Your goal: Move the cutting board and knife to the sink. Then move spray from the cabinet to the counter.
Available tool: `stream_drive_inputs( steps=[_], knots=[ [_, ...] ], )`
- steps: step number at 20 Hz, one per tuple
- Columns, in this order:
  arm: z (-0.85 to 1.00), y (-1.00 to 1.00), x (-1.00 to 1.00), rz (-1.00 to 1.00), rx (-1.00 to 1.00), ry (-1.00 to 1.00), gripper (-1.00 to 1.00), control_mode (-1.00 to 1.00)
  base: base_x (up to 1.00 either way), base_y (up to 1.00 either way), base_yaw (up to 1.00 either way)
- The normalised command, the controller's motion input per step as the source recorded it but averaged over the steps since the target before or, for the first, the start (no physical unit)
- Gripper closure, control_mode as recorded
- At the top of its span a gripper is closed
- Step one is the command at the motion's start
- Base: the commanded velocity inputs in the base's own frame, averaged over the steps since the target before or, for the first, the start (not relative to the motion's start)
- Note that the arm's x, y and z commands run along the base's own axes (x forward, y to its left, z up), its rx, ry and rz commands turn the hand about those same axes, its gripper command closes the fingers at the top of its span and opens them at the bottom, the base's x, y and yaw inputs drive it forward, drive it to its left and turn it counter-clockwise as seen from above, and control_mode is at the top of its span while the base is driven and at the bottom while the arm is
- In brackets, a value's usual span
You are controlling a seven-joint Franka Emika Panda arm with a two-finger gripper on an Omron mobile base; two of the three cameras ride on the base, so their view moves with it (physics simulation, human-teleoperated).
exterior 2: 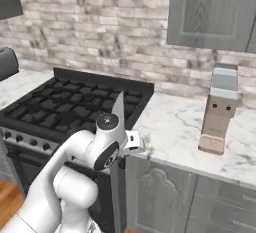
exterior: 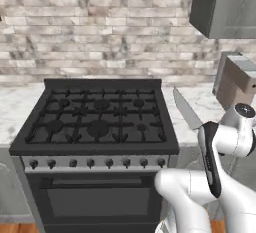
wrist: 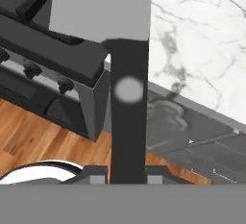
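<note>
Black-handled, the knife (wrist: 129,98) sits clenched in my claw (wrist: 126,179), blade up beside the stove (exterior: 95,117) and above the marble worktop (exterior 2: 175,127) edge; I judge a swing toward the sink risks the blade striking the stove or slipping loose.

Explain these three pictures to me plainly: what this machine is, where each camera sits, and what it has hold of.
It is a white robot arm on a driving base in a simulated kitchen. Two cameras sit behind it, left and right, facing a black stove and a marble counter. The third camera rides on the hand. The gripper is shut on a knife: black handle between the fingers, blade pointing up. A coffee machine stands on the counter.
</note>
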Motion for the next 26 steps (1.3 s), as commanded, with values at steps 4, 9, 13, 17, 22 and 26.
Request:
stream_drive_inputs(
  steps=[4,9,13,17,22,26],
  knots=[
    [0.00,0.00,0.00,0.00,0.00,0.00,1.00,1.00,-0.29,0.95,0.68],
    [0.00,0.00,0.00,0.00,0.00,0.00,1.00,1.00,-0.20,1.00,0.68],
    [0.00,0.00,0.00,0.00,0.00,0.00,1.00,1.00,-0.03,0.98,0.66],
    [0.00,0.00,0.00,0.00,0.00,0.00,1.00,1.00,0.00,0.89,0.66],
    [0.00,0.00,0.00,0.00,0.00,0.00,1.00,1.00,0.00,0.85,0.65],
    [0.00,0.00,0.00,0.00,0.00,0.00,1.00,1.00,0.14,0.89,0.59]
  ],
)
